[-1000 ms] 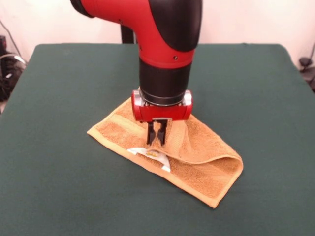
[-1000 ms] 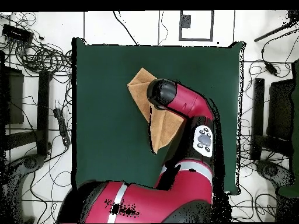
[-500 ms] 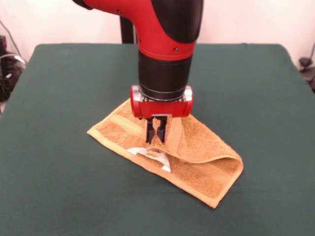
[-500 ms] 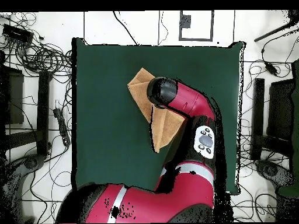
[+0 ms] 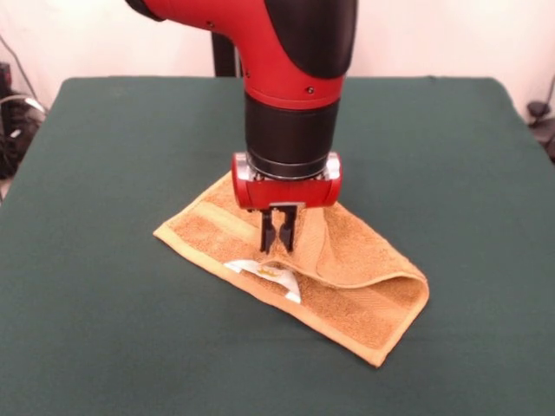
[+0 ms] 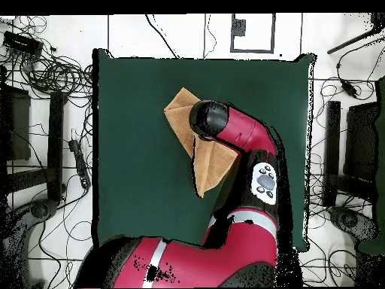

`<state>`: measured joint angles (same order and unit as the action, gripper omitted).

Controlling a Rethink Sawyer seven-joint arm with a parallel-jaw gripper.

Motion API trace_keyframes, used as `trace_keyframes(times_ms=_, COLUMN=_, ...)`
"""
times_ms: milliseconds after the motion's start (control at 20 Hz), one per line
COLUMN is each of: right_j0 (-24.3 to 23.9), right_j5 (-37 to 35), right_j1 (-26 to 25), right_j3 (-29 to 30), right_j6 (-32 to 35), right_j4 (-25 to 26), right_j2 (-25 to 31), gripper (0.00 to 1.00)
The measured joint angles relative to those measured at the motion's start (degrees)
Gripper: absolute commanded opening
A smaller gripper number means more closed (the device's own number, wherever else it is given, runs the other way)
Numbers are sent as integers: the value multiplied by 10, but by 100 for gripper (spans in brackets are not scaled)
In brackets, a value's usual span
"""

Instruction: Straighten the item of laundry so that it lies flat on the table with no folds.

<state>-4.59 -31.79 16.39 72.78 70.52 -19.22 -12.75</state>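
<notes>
The item of laundry (image 5: 368,264), an orange-tan towel, lies folded over on itself in the middle of the green table (image 5: 113,156). Its white label (image 5: 267,274) shows at the near edge under the folded layer. My gripper (image 5: 277,249) points straight down at the fold's edge just behind the label, shut on a small raised pinch of the item of laundry. From overhead the item of laundry (image 6: 180,113) shows as a tan shape partly covered by the red arm (image 6: 241,135), and the gripper itself is hidden under the arm.
Cables and dark equipment (image 6: 45,75) lie on the floor around the table (image 6: 135,90). The robot's red base (image 6: 188,263) covers the table's near edge in the overhead view.
The fingers are still shut on the towel's folded edge. The arm has barely shifted, and the towel lies as before.
</notes>
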Motion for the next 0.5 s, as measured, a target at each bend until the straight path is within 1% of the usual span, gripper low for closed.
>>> trace_keyframes(times_ms=500, right_j0=-2, right_j5=0, right_j1=3, right_j3=21, right_j6=0, right_j4=0, right_j2=6, gripper=0)
